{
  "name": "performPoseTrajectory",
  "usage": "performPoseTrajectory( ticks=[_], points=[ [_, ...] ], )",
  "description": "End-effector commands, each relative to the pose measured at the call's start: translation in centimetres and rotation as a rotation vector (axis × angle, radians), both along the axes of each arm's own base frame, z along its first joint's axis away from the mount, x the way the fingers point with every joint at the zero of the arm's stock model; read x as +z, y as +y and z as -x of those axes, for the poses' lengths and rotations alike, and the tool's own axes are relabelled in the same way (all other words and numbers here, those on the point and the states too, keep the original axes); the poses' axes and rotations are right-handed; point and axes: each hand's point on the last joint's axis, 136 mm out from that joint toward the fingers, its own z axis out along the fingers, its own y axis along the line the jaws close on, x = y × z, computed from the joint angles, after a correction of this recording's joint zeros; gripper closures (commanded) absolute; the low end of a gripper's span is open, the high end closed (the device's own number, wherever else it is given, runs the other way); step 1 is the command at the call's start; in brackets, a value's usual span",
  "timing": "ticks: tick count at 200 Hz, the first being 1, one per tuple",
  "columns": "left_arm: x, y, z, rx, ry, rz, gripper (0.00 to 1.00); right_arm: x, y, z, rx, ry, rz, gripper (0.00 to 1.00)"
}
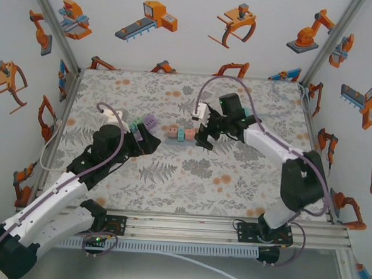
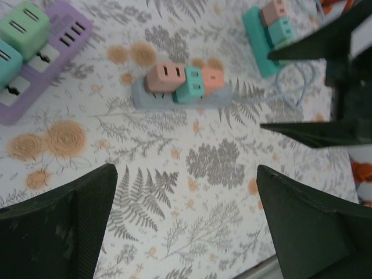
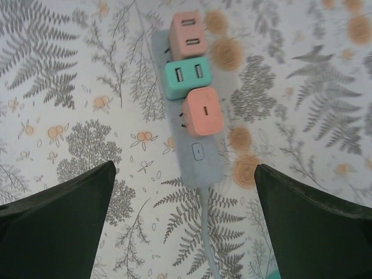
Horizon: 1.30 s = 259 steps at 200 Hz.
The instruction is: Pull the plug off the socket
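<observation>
Plugs: Three cube plugs, pink (image 3: 187, 34), teal (image 3: 187, 72) and salmon (image 3: 202, 110), sit fully seated in a row on the grey power strip (image 3: 203, 168). None is lifted, and which one is meant to come out cannot be told.
Socket: The grey power strip lies flat at mid-bench. Its cable (image 3: 207, 244) trails from the switch end, just past the salmon plug.
Right claw: The right claw (image 3: 185, 168) hangs directly above the strip with its fingers wide apart and holding nothing. One finger stands on either side of the switch end, a stance that looks set for closing across a plug's flanks.
Left claw: The left claw (image 2: 186, 168) is also spread and empty. It waits short of the strip on the pink-plug side, probably placed to pin the strip down while the other arm pulls.
Neighbours: A purple strip (image 2: 58, 52) carrying a green plug (image 2: 26, 26) lies beyond the grey strip's pink end. A teal strip (image 2: 256, 35) lies beyond the salmon end. Both are apart from the grey strip, which leaves room for the fingers.
Bench: The bench (image 1: 233, 187) wears a fern-and-flower print, and nothing fastens the grey strip to it.
Outlook: A loose strip will likely rise with the plug unless it is braced.
</observation>
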Motion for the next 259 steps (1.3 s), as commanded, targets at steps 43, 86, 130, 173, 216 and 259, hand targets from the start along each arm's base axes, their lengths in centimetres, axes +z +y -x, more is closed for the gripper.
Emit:
performPoseTrajectory(
  ticks=[43,86,130,173,216,259],
  points=[
    [-1.1,1.4,1.7,-0.022,-0.007,-0.160,0.03,-7.6,0.7,-2.6,0.095,0.077,0.222,0.13],
    [-0.9,2.3,1.8,0.002,-0.020,-0.192,0.03,-11.0,1.0,-2.4,0.142,0.136,0.302,0.29],
    [-1.2,2.8,1.5,0.047,0.011,-0.191,0.03,-11.3,1.1,-0.8,0.181,0.151,0.343,0.62],
    [-1.5,2.9,1.8,0.053,0.020,-0.165,0.03,-9.9,1.4,2.8,0.166,0.135,0.315,0.72],
    [-1.5,3.1,1.8,0.059,0.024,-0.176,0.03,-9.9,1.2,6.8,0.021,0.140,0.326,0.73],
    [-1.8,2.2,1.4,0.031,0.035,-0.186,0.03,-11.0,1.7,12.0,-0.001,0.180,0.300,0.75]
  ],
)
